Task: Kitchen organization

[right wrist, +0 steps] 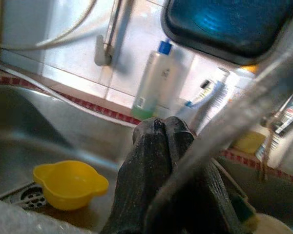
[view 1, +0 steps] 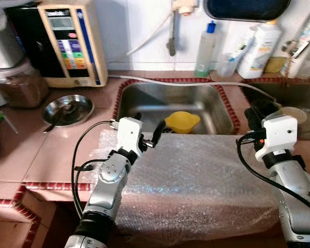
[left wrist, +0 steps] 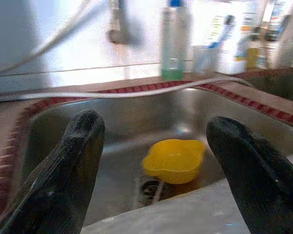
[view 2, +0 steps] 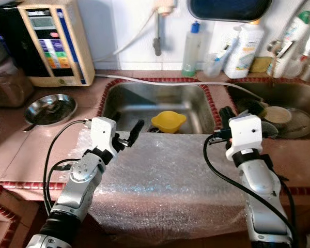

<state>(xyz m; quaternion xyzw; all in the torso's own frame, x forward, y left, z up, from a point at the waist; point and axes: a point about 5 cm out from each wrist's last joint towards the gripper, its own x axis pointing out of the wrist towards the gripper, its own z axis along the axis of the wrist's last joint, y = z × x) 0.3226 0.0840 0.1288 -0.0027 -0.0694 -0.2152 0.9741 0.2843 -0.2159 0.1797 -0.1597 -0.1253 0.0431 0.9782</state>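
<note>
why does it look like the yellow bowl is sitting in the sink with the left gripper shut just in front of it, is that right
Not quite. The yellow bowl does sit in the sink, but the left gripper is open, not shut: the left wrist view shows its two fingers spread wide apart with the bowl between them, farther back.

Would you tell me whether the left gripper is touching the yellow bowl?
Apart. The left wrist view shows the left gripper open, with the yellow bowl lying beyond it in the sink.
</note>
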